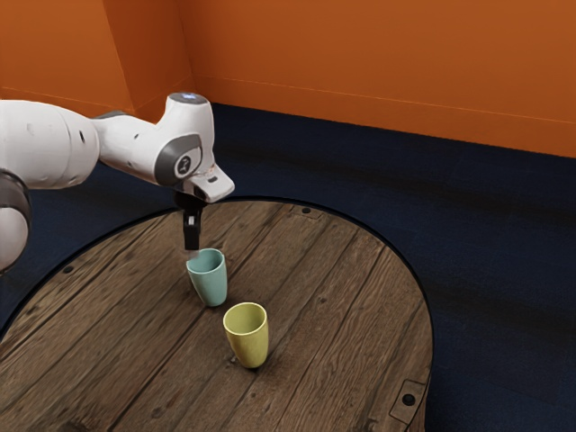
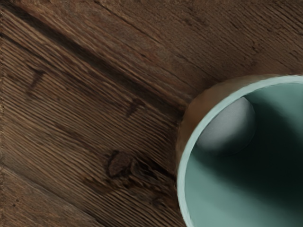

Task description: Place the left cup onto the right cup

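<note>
End effector (image 1: 190,244) hangs just above the teal cup's (image 1: 209,277) far rim. It is seen edge-on as one dark bar, so I cannot tell if it is spread or closed. Wrist view cuts the teal cup (image 2: 246,189) off but shows its hollow interior. Yellow cup (image 1: 246,334) stands upright just beside it, apart. Round plank counter (image 1: 342,297); orange walls (image 1: 378,54), dark blue floor (image 1: 468,207).

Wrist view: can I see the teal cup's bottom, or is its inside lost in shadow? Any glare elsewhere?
Wrist view: the round teal cup shows a pale patch deep inside, the rest darkening into shadow. Exterior view: soft even light, no glare on the round yellow cup, a small shadow at its base.
</note>
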Robot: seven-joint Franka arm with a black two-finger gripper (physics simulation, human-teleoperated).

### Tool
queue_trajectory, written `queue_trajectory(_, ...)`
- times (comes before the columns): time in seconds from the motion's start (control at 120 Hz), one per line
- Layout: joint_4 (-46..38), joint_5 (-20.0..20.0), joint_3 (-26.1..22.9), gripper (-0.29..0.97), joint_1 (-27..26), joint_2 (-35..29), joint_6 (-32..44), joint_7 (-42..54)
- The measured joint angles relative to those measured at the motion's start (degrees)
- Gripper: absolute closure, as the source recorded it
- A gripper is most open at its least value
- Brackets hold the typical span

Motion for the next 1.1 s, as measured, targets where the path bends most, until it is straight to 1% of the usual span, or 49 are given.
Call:
queue_trajectory(0.325, 0.82, -0.83, 0.02, 0.01, -1.03, 2.73, 2.77, 2.17)
queue_trajectory(0.542, 0.82, -1.49, -0.02, 0.20, -1.70, 3.80, 4.24, 3.02)
queue_trajectory(0.667, 0.61, -2.17, 0.00, 0.40, -2.26, 3.16, 4.68, 3.32)
queue_trajectory(0.85, -0.05, -3.58, 0.02, 0.62, -2.70, 2.08, 4.98, 3.50)
queue_trajectory(0.942, -0.82, -4.25, 0.01, 0.69, -2.84, 1.75, 5.09, 3.39)
queue_trajectory(1.1, -2.77, -6.72, -0.02, 0.73, -3.11, 1.24, 5.22, 2.89)
